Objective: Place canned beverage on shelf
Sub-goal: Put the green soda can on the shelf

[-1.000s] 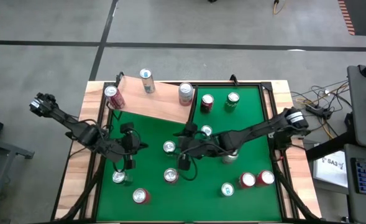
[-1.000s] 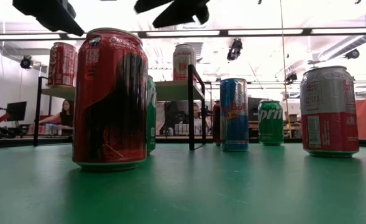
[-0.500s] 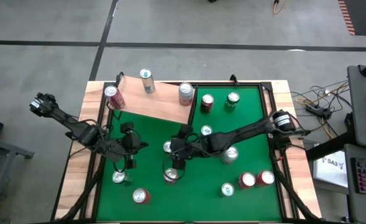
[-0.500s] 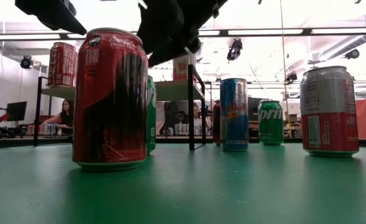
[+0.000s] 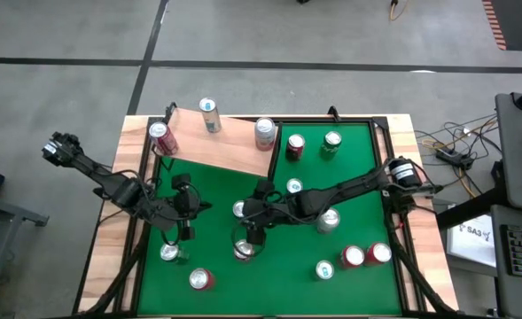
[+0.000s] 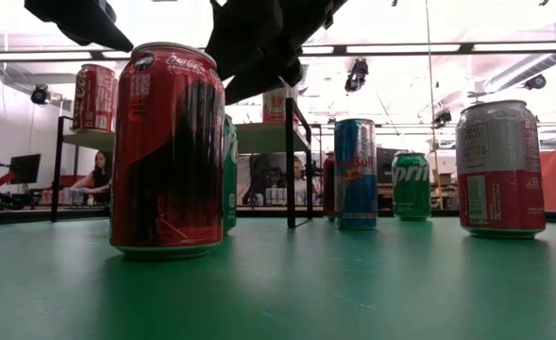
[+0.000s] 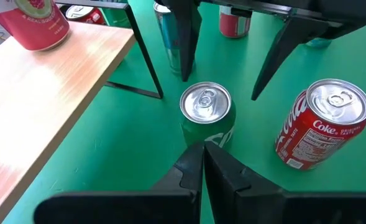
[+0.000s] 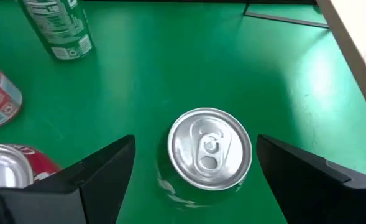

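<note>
Dark right gripper (image 8: 195,171) slants downward, fingers spread wide either side of a silver-topped green can (image 8: 209,149); left gripper (image 7: 202,163) waits pinched together nearby.

The floor (image 5: 331,35) around the table is grey concrete, crossed by dark seam lines, with an orange-and-black striped strip (image 5: 494,19) near one corner. Beside the table a tangle of cables (image 5: 451,151) lies on the floor, next to a desk holding a keyboard (image 5: 519,252). Across the room, the low view shows a bright ceiling (image 6: 447,28) with long light strips and hanging fixtures (one dark lamp (image 6: 357,72) stands out). A person (image 6: 96,175) sits at a far desk near a monitor (image 6: 25,167).
</note>
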Controlling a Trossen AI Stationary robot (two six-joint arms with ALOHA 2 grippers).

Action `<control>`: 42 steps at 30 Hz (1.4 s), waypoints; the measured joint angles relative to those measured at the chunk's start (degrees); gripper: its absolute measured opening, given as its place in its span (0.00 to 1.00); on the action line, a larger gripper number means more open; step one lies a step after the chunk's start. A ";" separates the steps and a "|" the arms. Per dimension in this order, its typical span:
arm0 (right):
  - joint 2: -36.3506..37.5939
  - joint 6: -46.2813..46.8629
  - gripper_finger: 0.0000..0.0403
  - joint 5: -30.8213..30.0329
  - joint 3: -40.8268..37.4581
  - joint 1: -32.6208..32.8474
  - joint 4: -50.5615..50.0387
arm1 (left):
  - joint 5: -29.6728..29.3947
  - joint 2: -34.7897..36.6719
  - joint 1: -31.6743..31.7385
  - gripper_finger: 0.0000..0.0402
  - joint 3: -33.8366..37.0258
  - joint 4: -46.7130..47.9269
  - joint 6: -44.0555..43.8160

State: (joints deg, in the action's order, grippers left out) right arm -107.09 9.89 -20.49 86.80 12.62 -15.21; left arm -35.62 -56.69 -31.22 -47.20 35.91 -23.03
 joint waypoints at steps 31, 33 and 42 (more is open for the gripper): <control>-7.05 0.44 0.78 -0.89 1.10 -1.49 3.28 | -4.19 0.00 0.02 0.00 0.00 -0.49 0.04; -7.02 -0.06 0.74 -0.88 1.09 -1.49 3.40 | -5.04 0.00 0.02 0.00 0.00 -0.49 0.04; -6.20 -0.47 0.68 -0.61 0.98 -1.54 3.29 | -7.31 0.31 0.02 0.00 0.00 -0.51 0.04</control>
State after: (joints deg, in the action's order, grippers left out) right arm -113.29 9.42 -21.10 87.79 11.08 -11.92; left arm -42.93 -56.37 -31.20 -47.20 35.40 -22.98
